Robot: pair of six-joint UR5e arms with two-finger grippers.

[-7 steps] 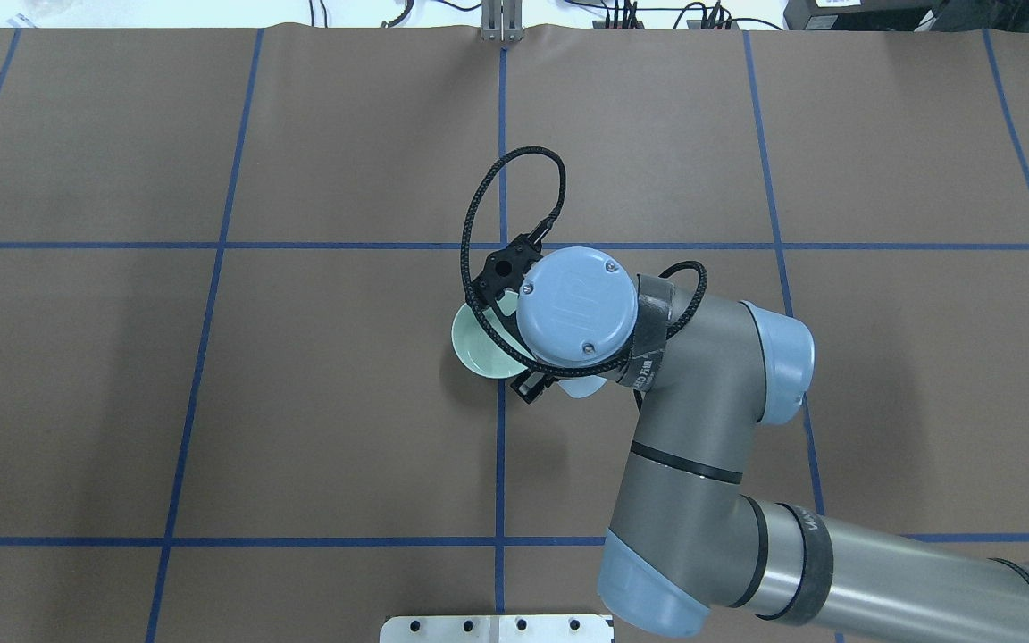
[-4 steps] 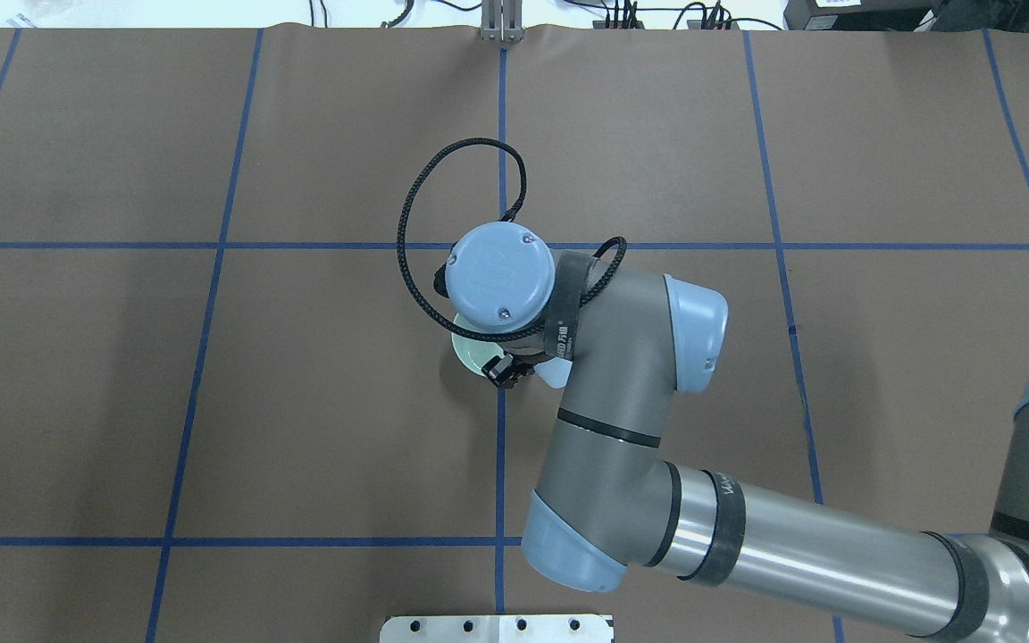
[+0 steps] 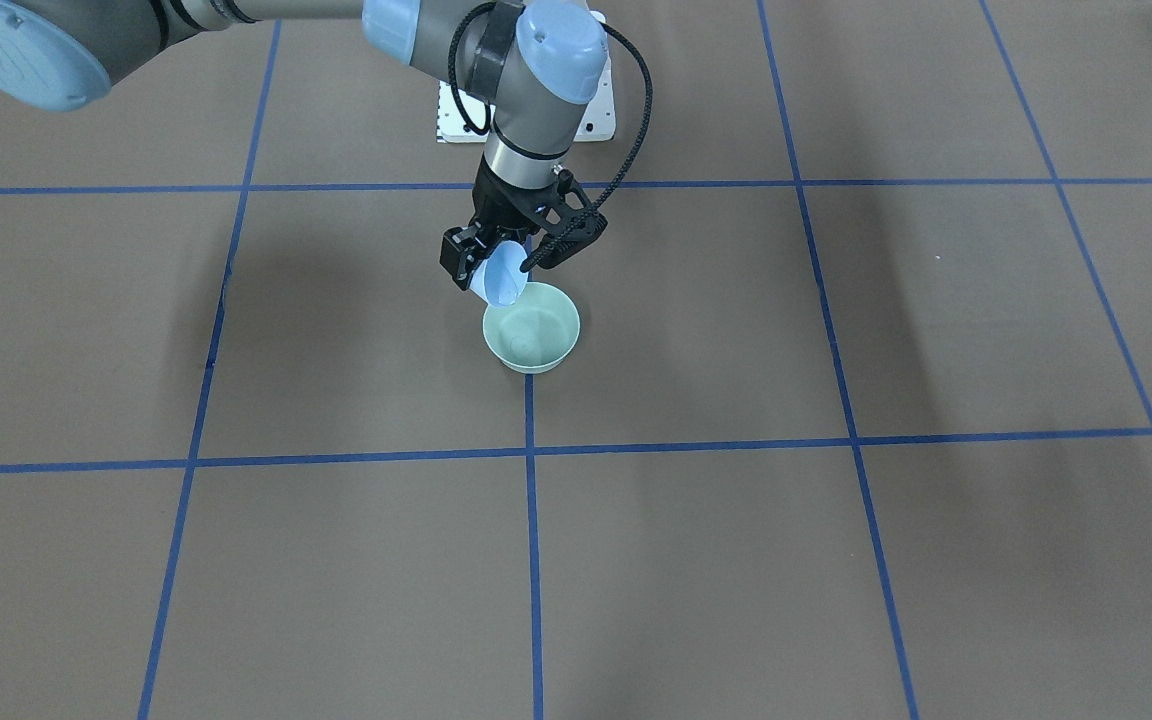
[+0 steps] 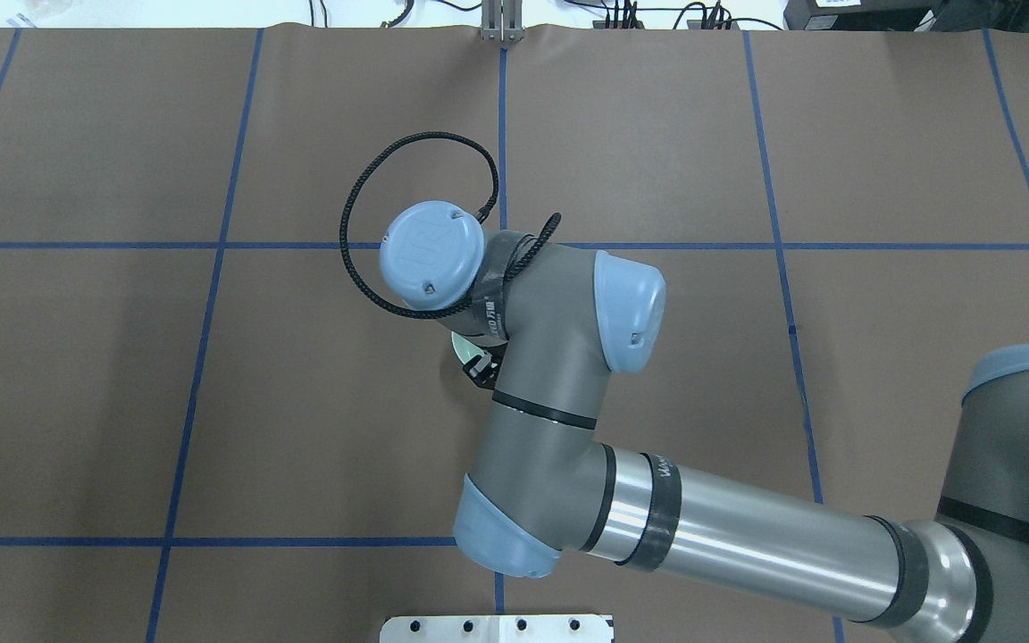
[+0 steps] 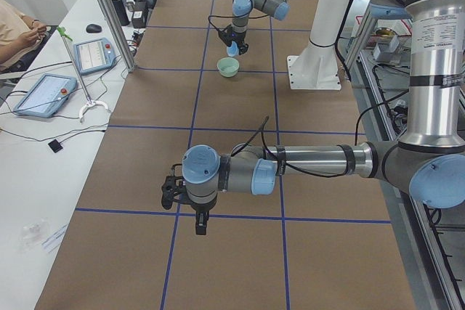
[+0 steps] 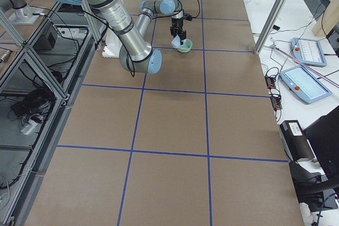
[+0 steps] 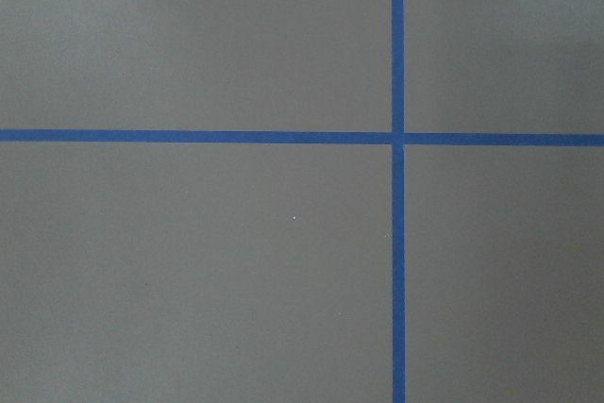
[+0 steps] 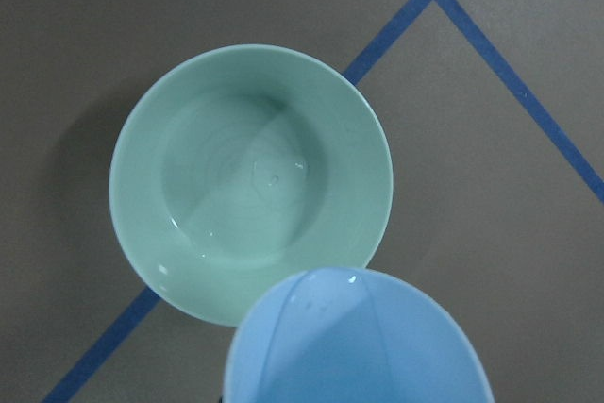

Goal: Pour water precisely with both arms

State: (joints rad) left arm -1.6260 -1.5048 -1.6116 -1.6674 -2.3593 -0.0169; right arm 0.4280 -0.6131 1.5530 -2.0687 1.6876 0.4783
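Cup (image 3: 501,285) tilted in right tool (image 3: 508,258), lip over green bowl (image 3: 536,361)

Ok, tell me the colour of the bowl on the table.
The bowl is pale mint green, clearest in the right wrist-mounted view.

right arm (image 4: 550,357) swung further left, wrist now covering nearly all the green bowl (image 3: 531,364), blue cup (image 3: 501,281) hidden overhead

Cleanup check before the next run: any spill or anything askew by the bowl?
Nothing stands out. The right end effector holds the blue cup tilted over the green bowl, which sits upright with a little water inside. No water shows on the brown table cover around it.
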